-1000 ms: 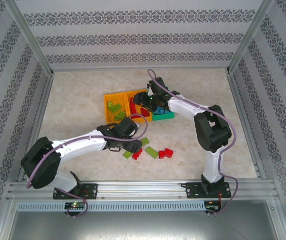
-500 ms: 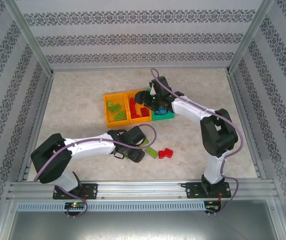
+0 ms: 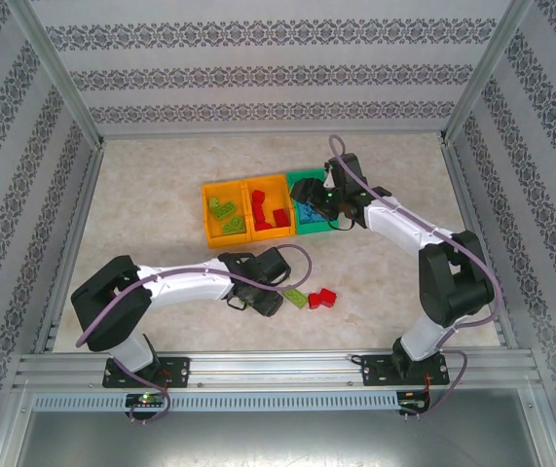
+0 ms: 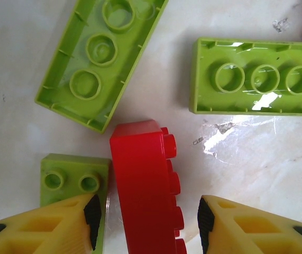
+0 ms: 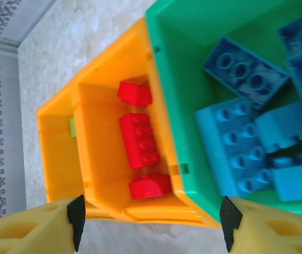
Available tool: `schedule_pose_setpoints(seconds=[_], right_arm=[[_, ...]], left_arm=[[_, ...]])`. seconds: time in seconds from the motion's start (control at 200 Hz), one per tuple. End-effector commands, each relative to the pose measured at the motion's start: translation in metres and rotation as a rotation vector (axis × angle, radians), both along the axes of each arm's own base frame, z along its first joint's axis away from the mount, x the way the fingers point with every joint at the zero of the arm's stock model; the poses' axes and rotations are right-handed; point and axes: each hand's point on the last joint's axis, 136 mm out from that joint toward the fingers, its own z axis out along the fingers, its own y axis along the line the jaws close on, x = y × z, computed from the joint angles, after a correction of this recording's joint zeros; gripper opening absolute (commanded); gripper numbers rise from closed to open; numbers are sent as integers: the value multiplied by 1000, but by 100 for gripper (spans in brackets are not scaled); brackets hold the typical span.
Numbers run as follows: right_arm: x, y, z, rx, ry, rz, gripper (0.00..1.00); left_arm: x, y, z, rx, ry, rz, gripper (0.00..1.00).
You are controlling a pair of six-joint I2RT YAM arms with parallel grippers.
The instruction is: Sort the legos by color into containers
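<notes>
A pale beige, marbled surface is closed in on 3 sides by walls: the back wall, left wall and right wall, all white with grey bands of ornamental pattern. 2 slanting aluminium posts mark the back corners. An aluminium rail edges the near side, with a grey metal panel below it. Light is even; the left wrist view catches a glossy glare on the surface.

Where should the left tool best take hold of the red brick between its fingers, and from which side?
Probably from straight above, gripping the red brick across its narrow width. It lies on its side, studs toward one finger, and the open left tool straddles it. Mind the small green brick close by the other finger.
</notes>
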Motion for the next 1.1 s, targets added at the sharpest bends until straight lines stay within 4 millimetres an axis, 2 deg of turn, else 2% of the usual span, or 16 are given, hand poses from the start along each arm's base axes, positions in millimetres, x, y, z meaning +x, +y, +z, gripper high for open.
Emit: schedule_pose_setpoints(seconds=[0.0, 0.125, 0.2, 0.4, 0.619, 0.814, 1.094], right_arm=[[-2, -18, 15, -17, -53, -28, 71], [-9, -38, 15, -30, -56, -62, 71], [-14, -48, 13, -39, -55, -80, 71], [-30, -67, 0, -67, -31, -105, 72], [-44, -74, -16, -82, 5, -112, 72], [-54, -79, -25, -90, 22, -120, 73], [-86, -84, -48, -166, 70, -95, 71]], left_arm=[[-8, -3, -4, 21, 34, -28, 50], [-5, -3, -5, 34, 28, -24, 33], [-2, -2, -3, 43, 15, -21, 28], [14, 2, 10, 87, -66, -3, 26], [37, 0, 29, 118, -165, 14, 27], [59, -6, 53, 58, -222, 53, 27], [126, -7, 99, -104, -283, 175, 28]])
